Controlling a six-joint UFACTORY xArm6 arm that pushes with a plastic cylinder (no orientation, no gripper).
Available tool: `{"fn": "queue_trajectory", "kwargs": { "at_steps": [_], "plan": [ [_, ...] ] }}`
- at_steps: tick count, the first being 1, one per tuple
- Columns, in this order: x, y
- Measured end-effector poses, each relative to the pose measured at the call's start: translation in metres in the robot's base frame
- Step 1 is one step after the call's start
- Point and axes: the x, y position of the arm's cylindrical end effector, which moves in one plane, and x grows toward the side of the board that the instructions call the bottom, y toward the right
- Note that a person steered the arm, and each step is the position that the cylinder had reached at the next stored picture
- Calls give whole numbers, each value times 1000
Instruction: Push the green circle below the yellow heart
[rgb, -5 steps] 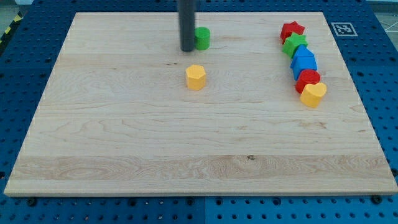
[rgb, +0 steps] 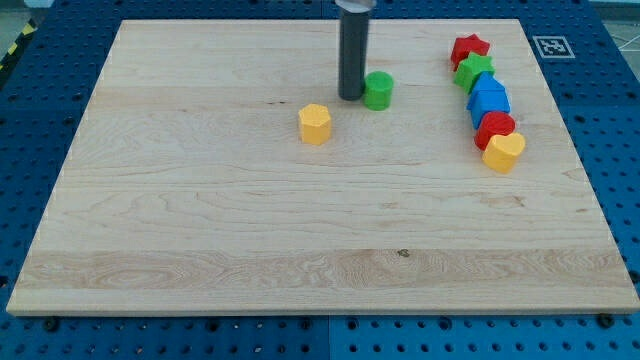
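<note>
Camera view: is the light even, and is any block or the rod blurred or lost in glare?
Camera view: the light is soft and even on the wooden board, with no glare. The green circle, the yellow heart and my tip, touching the circle's left side, look sharp. Shadows are faint and short. The rod's top is cut off by the view's top edge.

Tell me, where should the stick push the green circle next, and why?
Probably onward toward the view's right and bottom. My tip touches the green circle on its left side, and the yellow heart sits far to the right and lower, at the bottom of the column of blocks. The spot below the heart is bare board.
</note>
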Motion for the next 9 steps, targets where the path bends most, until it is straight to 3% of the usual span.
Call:
{"fn": "queue_trajectory", "kwargs": {
  "at_steps": [1,2,4,5,6,7,9],
  "plan": [
    [-41,1],
    [-44,33],
    [55,64],
    [63,82],
    [17,63],
    [28,22],
    [117,40]
  ]
}}
